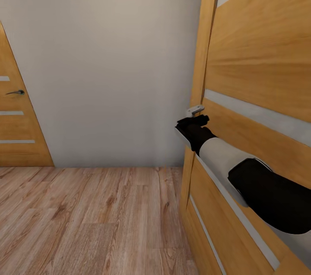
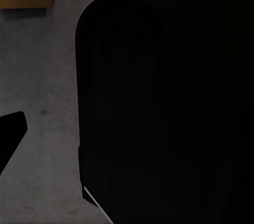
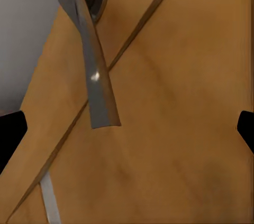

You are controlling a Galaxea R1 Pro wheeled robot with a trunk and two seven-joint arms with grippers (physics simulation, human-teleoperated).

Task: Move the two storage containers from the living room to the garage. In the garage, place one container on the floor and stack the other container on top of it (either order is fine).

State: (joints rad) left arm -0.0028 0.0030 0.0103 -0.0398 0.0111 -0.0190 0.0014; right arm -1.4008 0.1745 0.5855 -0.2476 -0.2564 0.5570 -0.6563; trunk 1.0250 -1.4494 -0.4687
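Right arm (image 1: 242,171) is being held out along the near door (image 1: 259,63), at the right of the head view. Right claw (image 1: 193,123) is being shown at the door's edge, just below the metal handle (image 1: 195,110); contact with the handle cannot be told from the head view.

In the right wrist view the handle (image 3: 95,71) is being seen close up, running from its round base across the door panel (image 3: 174,118). Two dark fingertips (image 3: 10,131) are being shown at opposite edges of that picture, wide apart, with the handle lying between them and touching neither. Right claw is being read as released, nothing grasped.

In the left wrist view a dark rounded body (image 2: 164,102) is being shown close to the camera, over a grey mottled surface (image 2: 37,76). One dark fingertip (image 2: 10,129) is being seen at the edge; the other is hidden, so the left claw's state cannot be told.

Further off in the head view, light wood-plank floor (image 1: 86,219) is being seen running to a plain beige wall (image 1: 108,59). A second door (image 1: 17,115) with a lever handle (image 1: 15,92) is being shown at the far left, beside that wall.

The containers' whereabouts cannot be told from these views.
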